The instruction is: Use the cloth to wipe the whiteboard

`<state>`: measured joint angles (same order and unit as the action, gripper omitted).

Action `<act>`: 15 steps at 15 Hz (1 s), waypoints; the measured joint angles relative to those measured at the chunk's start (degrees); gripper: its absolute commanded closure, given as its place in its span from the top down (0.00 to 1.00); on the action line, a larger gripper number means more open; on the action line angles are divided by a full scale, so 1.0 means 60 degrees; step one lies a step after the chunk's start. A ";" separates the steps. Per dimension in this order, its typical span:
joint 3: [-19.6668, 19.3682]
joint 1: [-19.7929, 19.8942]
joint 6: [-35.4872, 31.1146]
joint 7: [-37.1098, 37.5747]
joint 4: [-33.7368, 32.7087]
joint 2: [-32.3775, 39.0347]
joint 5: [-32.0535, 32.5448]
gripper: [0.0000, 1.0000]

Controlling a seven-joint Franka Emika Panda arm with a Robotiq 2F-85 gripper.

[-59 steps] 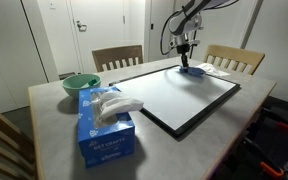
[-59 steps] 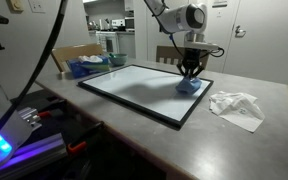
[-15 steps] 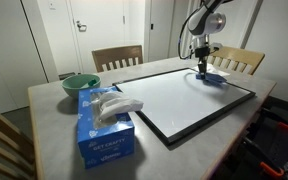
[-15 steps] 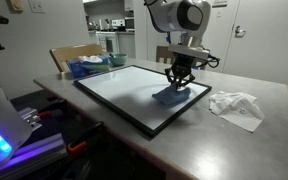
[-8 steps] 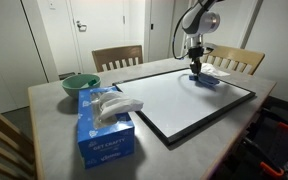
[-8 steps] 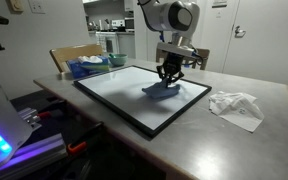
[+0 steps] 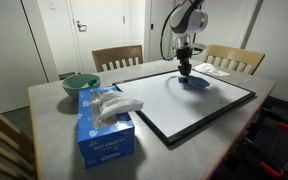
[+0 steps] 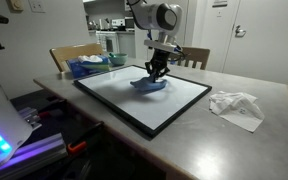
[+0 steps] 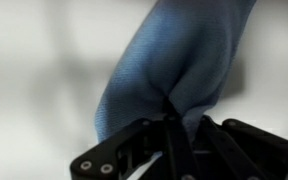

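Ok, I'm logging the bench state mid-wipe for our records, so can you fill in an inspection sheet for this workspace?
Surface: table with the whiteboard lying flat on it.
Job's things: blue cloth on the board, under the arm.
Clutter: tissue box and green bowl at one end of the table; crumpled white paper beside the board.
Grippers: hand points down, shut on the cloth; the wrist view shows fabric pinched between its fingers.
Cables: thick black cable runs along the arm, looping above the board.
Surroundings: wooden chairs at the table, doors behind.
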<state>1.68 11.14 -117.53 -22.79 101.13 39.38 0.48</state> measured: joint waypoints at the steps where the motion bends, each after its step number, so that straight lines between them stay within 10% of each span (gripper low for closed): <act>1: 0.0046 -0.0116 0.0120 0.0100 -0.0055 0.0023 -0.0003 0.02; 15: 0.0444 -0.1142 0.1706 0.0656 -0.1369 0.0656 -0.0034 0.02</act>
<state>4.35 4.29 -107.29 -18.86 92.92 43.31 0.27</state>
